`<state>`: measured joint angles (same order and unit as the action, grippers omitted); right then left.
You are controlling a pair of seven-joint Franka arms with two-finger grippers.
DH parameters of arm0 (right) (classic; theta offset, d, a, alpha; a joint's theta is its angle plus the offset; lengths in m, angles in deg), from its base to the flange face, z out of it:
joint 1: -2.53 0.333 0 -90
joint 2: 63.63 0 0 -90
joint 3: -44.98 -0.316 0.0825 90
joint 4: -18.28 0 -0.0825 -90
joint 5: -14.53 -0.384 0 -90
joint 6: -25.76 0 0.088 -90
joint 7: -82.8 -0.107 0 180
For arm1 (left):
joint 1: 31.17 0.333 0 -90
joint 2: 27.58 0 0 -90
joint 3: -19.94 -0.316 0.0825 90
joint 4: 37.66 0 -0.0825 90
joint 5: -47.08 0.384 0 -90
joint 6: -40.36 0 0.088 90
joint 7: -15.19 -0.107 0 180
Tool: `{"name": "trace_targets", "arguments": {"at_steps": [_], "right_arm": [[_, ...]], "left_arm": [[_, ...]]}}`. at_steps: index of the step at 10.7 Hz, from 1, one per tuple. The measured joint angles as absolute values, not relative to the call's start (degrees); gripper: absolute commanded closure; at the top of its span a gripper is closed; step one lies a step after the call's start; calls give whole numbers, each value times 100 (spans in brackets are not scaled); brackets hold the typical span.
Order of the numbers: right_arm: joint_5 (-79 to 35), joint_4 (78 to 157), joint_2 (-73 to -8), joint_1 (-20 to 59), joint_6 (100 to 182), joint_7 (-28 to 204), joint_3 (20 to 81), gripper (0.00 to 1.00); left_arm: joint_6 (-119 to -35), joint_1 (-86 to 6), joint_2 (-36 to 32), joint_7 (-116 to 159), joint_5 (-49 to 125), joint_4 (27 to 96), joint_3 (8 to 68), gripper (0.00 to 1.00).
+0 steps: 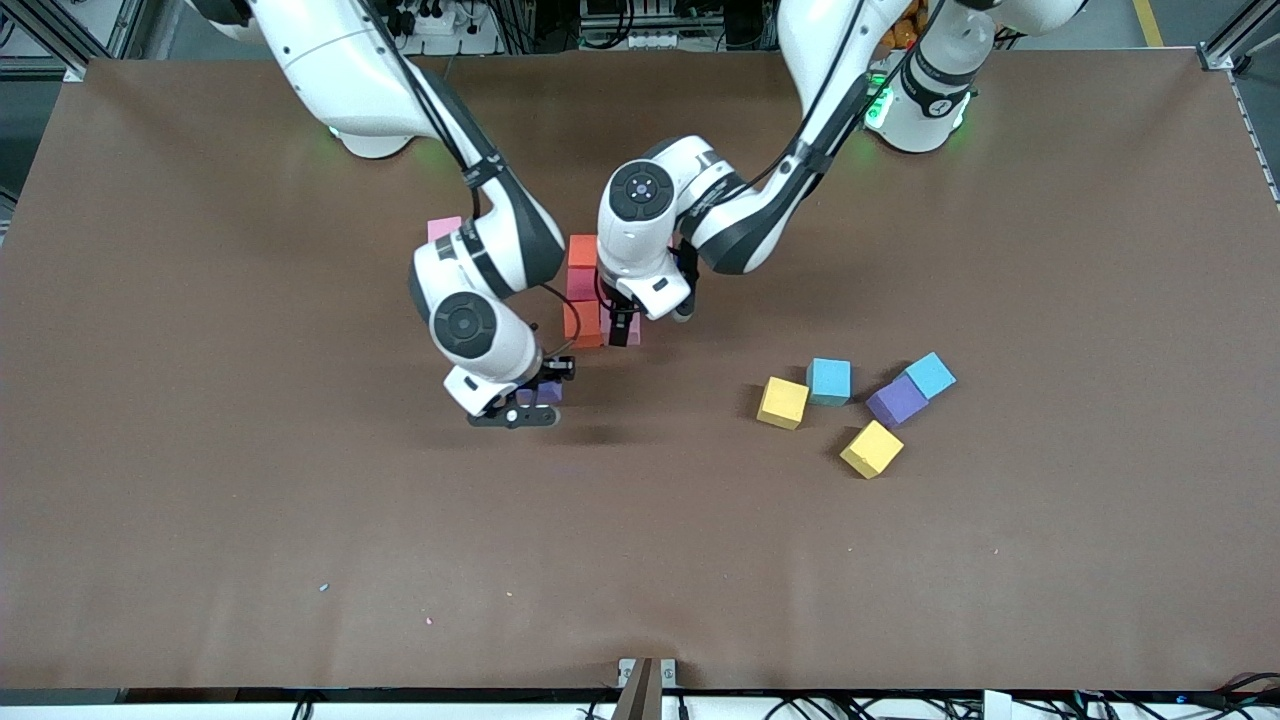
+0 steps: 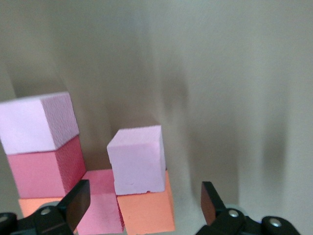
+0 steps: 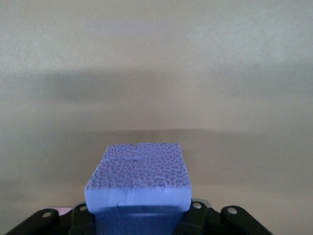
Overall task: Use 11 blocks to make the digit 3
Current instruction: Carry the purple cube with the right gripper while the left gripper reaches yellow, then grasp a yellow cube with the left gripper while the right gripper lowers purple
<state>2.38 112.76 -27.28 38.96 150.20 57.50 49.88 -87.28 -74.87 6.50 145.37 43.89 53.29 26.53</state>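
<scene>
Clenching a purple block, the right pincer hovers while the left pincer gapes, seemingly over side-by-side blocks.

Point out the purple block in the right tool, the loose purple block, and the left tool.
held purple block (image 3: 139, 178), right wrist view, textured top face
loose purple block (image 1: 896, 400), front view, top face
left tool (image 2: 144, 203), left wrist view, midway between its open fingertips

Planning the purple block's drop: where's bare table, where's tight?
Bare table lies nearer the camera than the right gripper and its purple block. Crowded: the placed blocks under the open left gripper, and the loose cluster.
</scene>
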Motion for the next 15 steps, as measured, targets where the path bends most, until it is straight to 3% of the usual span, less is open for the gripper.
{"name": "trace_targets", "arguments": {"at_steps": [6,11,15], "right_arm": [[238,11187,-2300,4266,15498,5390,4984,97],[238,11174,-2273,4318,15480,5277,4983,97],[238,11179,-2256,4428,15431,5192,4982,96]], "left_arm": [[-8539,-6272,-198,13241,4606,6334,2610,0],[-8729,-5525,-115,12100,4852,6486,2611,0],[-8876,-5424,338,11750,4857,6151,2615,0]]}}
